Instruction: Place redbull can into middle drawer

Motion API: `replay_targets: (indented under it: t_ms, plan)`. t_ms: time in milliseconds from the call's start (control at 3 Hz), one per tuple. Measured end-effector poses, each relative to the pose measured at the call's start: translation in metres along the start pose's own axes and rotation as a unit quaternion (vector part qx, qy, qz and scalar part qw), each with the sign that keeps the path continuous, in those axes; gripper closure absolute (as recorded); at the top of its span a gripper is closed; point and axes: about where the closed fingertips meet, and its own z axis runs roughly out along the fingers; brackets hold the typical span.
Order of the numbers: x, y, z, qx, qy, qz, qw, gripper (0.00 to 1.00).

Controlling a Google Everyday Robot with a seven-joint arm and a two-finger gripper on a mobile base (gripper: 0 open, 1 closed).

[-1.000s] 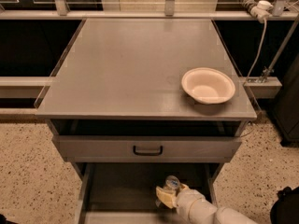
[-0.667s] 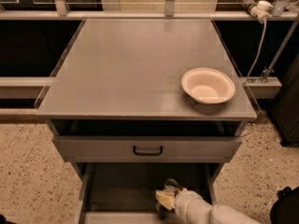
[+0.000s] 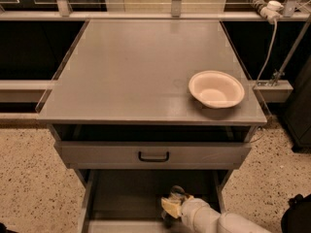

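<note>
Claw is low in the picture, inside the open middle drawer, a wide grey metal box with a dark grey floor and lighter side walls. The claw reaches in from the lower right on a white, rounded arm.

The claw is opening around the slim redbull can. I see the can's shiny silver top just above a yellowish finger pad, and the rest of its body is mostly hidden behind the claw. The can sits upright over the drawer floor, right of centre and towards the front of the box. I cannot tell whether its base touches the floor.

Above the open box is a grey drawer front with a black handle.

The flat grey surface on top carries one round white bowl, near the right front corner and upright.

The speckled tan floor shows on both sides of the cabinet.
</note>
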Motion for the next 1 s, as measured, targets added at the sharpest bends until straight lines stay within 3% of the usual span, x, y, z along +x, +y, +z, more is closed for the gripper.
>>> replay_targets:
  t_ms: [667,1000]
  plan:
    - [0.0,0.0,0.0,0.0,0.0,0.0,1.0,0.12]
    - [0.0,0.0,0.0,0.0,0.0,0.0,1.0,0.0]
